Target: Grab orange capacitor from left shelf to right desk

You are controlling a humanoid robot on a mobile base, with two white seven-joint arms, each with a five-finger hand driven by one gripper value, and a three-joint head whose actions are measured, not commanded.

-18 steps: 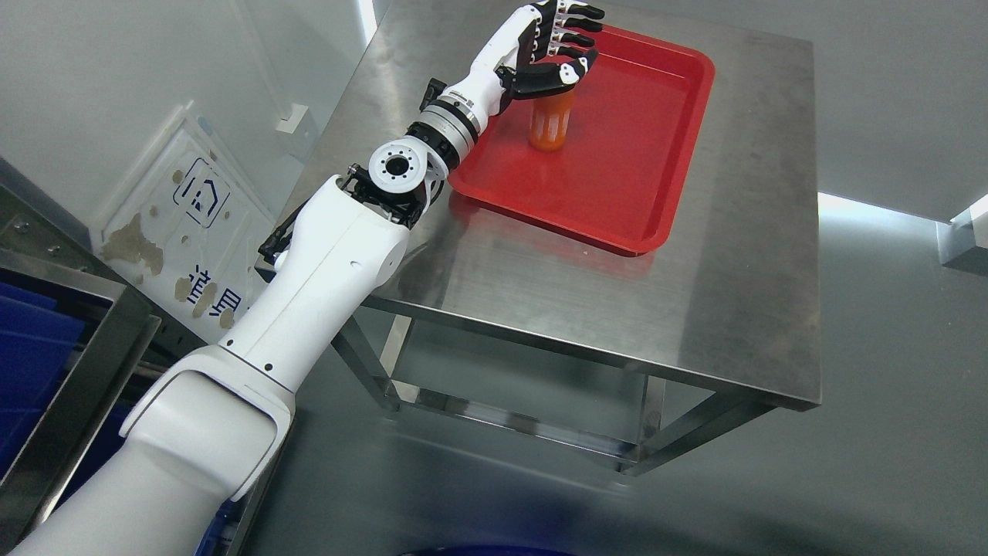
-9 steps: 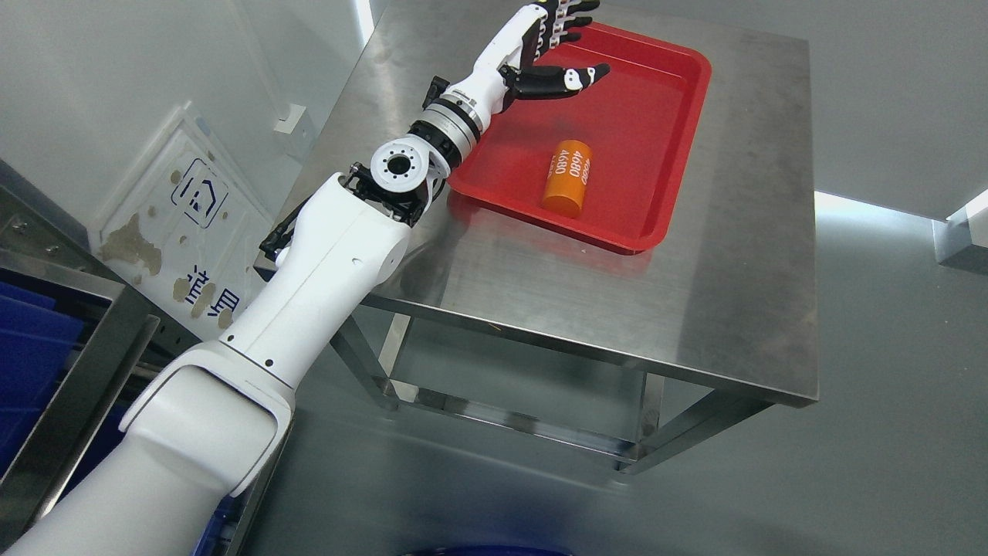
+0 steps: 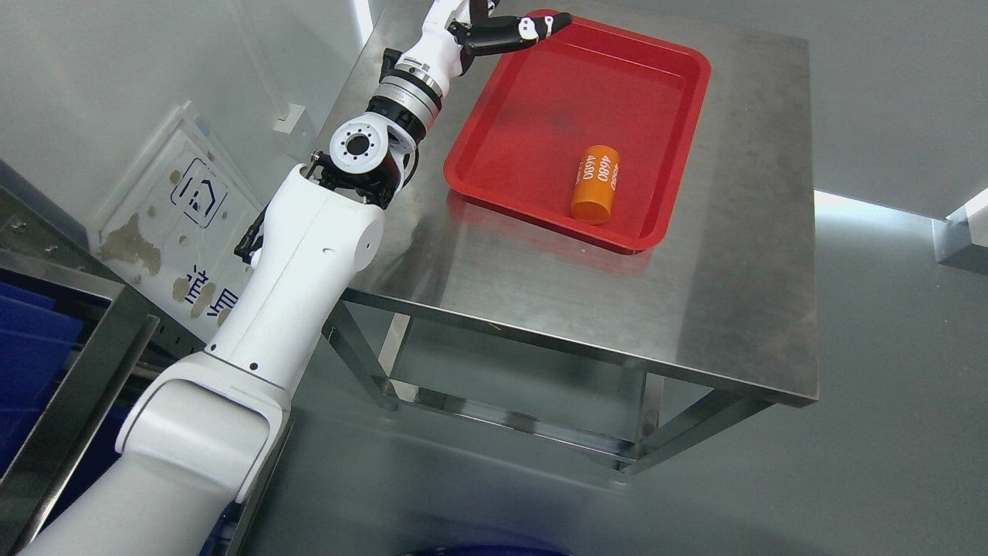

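Since a second ago, the orange capacitor (image 3: pixel 596 185) has left my left hand (image 3: pixel 505 27) and toppled; it lies in the red tray (image 3: pixel 532 100) at four o'clock. Thumb extended, holding nothing; other fingers cropped. Delivery looks done.

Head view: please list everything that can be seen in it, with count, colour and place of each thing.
orange capacitor: one, orange with white print, lying on its side in the tray, near its front right corner.
tray: one, red, on the far part of the table top.
table: one, bare steel, centre of the picture, with crossbars between its legs.
shelf frame: one, grey metal, lower left edge.
bins: blue, count unclear, inside the shelf frame.
floor sign: one, white with blue marks, worn, left of the table.
left arm: one, white, from the lower left up to the top edge.
left hand: one, black and white, above the tray's far left corner, partly cut off, holding nothing visible.
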